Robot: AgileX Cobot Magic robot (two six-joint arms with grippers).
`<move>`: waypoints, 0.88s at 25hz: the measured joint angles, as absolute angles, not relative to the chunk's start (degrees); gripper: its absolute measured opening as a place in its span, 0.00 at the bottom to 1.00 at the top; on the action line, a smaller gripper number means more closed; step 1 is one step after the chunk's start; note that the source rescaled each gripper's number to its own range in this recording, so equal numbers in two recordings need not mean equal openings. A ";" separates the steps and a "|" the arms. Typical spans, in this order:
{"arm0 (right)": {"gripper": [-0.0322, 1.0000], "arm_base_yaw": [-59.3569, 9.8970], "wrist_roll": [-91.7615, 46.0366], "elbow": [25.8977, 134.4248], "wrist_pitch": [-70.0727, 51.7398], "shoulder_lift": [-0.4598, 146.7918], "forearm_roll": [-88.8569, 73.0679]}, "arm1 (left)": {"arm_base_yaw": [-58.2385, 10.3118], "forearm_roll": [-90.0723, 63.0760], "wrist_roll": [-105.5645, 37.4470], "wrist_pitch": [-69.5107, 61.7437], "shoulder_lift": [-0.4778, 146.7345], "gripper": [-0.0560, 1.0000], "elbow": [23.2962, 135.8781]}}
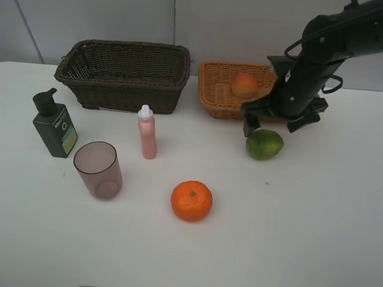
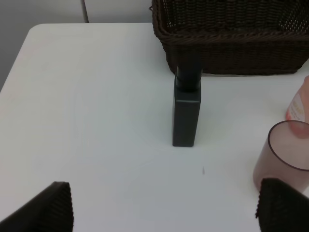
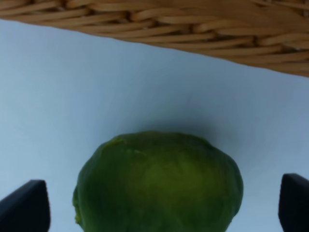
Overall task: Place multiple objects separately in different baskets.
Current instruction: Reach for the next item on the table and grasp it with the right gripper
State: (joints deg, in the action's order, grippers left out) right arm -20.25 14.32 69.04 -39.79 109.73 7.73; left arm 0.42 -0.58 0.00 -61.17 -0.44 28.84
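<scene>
My right gripper (image 1: 272, 125) hangs open just above the green fruit (image 1: 264, 144), in front of the orange-tan basket (image 1: 214, 99). In the right wrist view the gripper (image 3: 159, 208) has its fingertips (image 3: 24, 210) on either side of the green fruit (image 3: 157, 183), not touching it, with the orange-tan basket (image 3: 159, 24) just behind. The red-yellow fruit (image 1: 244, 85) lies in that basket. The dark brown basket (image 1: 122, 46) has nothing in it. The orange (image 1: 191, 201), translucent cup (image 1: 98, 170), pink bottle (image 1: 146, 133) and pump bottle (image 1: 55, 125) stand on the table. My left gripper (image 2: 164, 212) is open, short of the pump bottle (image 2: 186, 111).
The white table (image 1: 316, 229) ends at a grey wall behind the baskets. In the left wrist view the dark brown basket (image 2: 231, 43) stands behind the pump bottle, with the cup (image 2: 285, 154) and pink bottle (image 2: 298, 106) off to one side.
</scene>
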 joint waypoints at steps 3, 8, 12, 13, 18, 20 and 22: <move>1.00 -20.25 14.32 68.93 -38.65 110.35 7.73 | 0.42 -0.58 0.00 -61.17 -0.44 0.98 28.84; 1.00 -20.25 14.32 68.93 -38.39 112.07 7.73 | 0.42 -0.58 0.00 -61.17 -0.44 0.98 28.84; 1.00 -20.25 14.27 68.82 -37.81 113.21 7.73 | 0.42 -0.58 0.00 -61.17 -0.44 0.98 28.84; 1.00 -20.25 14.27 68.82 -37.66 113.44 7.73 | 0.42 -0.58 0.00 -61.17 -0.44 0.98 28.84; 1.00 -20.25 14.27 68.63 -36.01 113.98 7.73 | 0.42 -0.58 0.00 -61.17 -0.44 0.98 28.84; 1.00 -20.25 14.27 68.63 -35.87 114.04 7.73 | 0.42 -0.58 0.00 -61.17 -0.44 0.98 28.84; 1.00 -20.25 14.27 68.63 -35.84 114.22 7.73 | 0.42 -0.58 0.00 -61.17 -0.44 0.98 28.84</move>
State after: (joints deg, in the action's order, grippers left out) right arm -20.25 14.27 68.63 -35.84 114.22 7.73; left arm 0.42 -0.58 0.00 -61.17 -0.44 28.84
